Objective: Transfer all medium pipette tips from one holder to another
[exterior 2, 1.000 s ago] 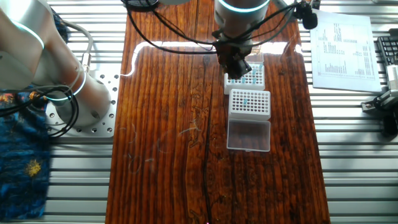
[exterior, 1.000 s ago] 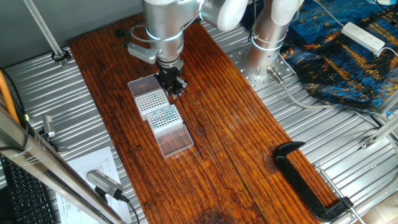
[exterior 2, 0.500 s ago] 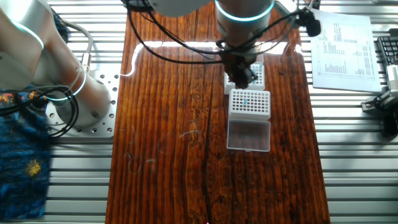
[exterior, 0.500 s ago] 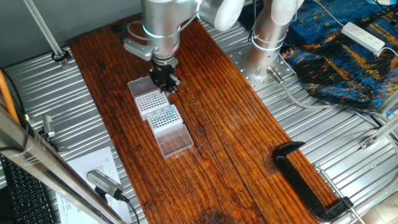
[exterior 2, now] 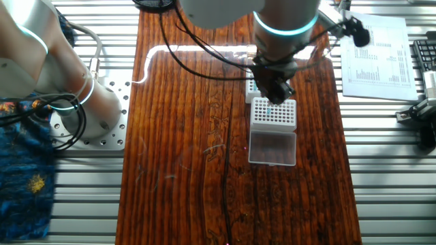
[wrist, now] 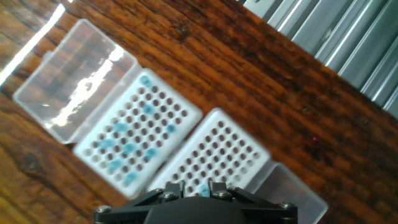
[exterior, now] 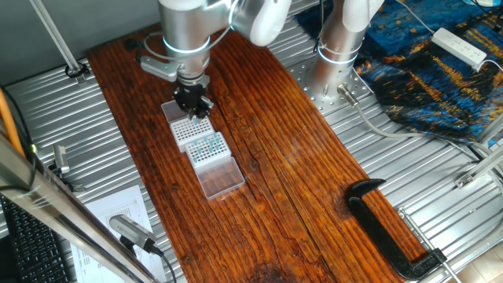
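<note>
Silver-white arm (exterior: pixel 189 23) with teal ring, black pincer (exterior: pixel 192 102), black cables.

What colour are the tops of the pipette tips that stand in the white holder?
Teal-blue. The pipette tips in the white holder show best in the hand view.

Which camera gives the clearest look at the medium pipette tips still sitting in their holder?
The hand view: the medium pipette tips show as separate blue dots scattered across the white rack. One fixed view shows them only as a small teal patch. In the other fixed view the gripper hides most of them.
</note>
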You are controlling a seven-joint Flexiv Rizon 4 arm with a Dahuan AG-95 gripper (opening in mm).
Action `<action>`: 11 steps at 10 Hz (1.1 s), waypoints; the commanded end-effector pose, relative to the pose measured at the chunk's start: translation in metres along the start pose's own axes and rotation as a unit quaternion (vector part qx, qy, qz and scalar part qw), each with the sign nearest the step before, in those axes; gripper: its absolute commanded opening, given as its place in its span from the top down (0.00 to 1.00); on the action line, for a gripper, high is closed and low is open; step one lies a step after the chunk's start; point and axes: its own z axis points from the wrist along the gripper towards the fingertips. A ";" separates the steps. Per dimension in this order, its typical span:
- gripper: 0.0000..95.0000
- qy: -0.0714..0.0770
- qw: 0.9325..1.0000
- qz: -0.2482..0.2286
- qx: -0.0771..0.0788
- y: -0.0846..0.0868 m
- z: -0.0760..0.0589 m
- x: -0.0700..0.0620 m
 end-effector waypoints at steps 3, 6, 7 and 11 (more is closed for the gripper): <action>0.80 0.001 1.000 -0.008 0.001 -0.002 0.011 0.002; 0.80 -0.001 1.000 -0.010 -0.001 -0.004 0.017 0.005; 0.80 -0.001 1.000 -0.009 -0.002 -0.003 0.020 0.005; 0.80 0.005 1.000 -0.007 -0.003 -0.002 0.024 0.007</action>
